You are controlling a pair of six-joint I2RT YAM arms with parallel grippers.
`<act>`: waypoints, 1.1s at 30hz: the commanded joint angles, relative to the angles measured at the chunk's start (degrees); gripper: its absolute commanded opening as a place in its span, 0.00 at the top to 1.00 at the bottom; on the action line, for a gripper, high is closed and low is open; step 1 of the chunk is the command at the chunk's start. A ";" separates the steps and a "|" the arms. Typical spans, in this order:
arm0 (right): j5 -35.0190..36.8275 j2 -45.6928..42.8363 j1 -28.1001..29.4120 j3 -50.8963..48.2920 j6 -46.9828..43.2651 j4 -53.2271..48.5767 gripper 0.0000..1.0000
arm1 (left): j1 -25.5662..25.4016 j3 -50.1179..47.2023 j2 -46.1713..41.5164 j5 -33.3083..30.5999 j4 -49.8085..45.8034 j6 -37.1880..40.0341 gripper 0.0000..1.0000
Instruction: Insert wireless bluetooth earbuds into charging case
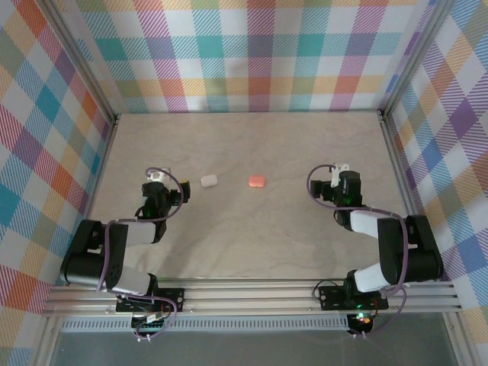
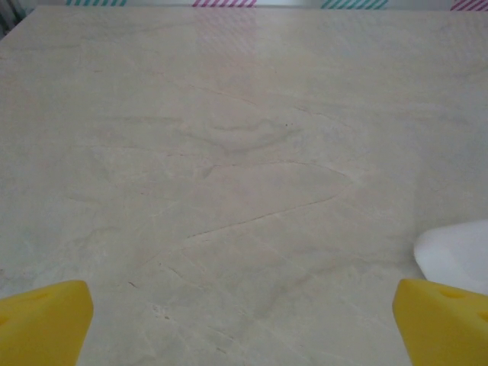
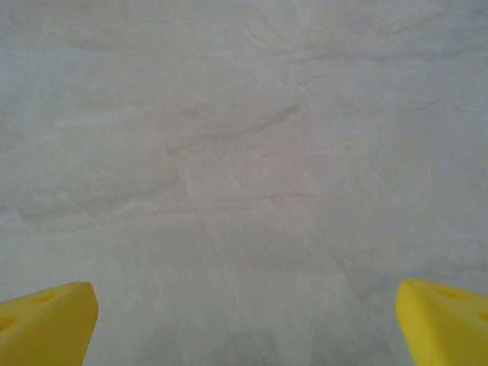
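Two small pebble-shaped cases lie flat near the middle of the bench (image 1: 252,236), apart from each other: a white case (image 1: 209,180), and a pink case (image 1: 256,181) at its 3 o'clock.

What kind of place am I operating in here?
Probably a purpose-built robot test cell, not a home: plaid fabric walls on aluminium framing enclose a marble-look tabletop holding a white case and a pink case.

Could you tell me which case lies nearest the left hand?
The white case, just beside the left hand; the pink case lies farther right.
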 commanded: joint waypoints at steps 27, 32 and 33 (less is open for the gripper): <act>-0.03 4.09 -4.34 -4.16 3.75 19.11 0.00 | 2.78 4.15 5.83 4.59 1.11 -0.22 0.00; -0.35 4.19 -4.28 -3.87 3.75 18.81 0.00 | 2.75 4.10 5.88 4.53 1.00 -0.30 0.00; -0.39 4.06 -4.27 -4.00 3.70 18.98 0.00 | 2.78 4.10 5.90 4.53 1.05 -0.28 0.00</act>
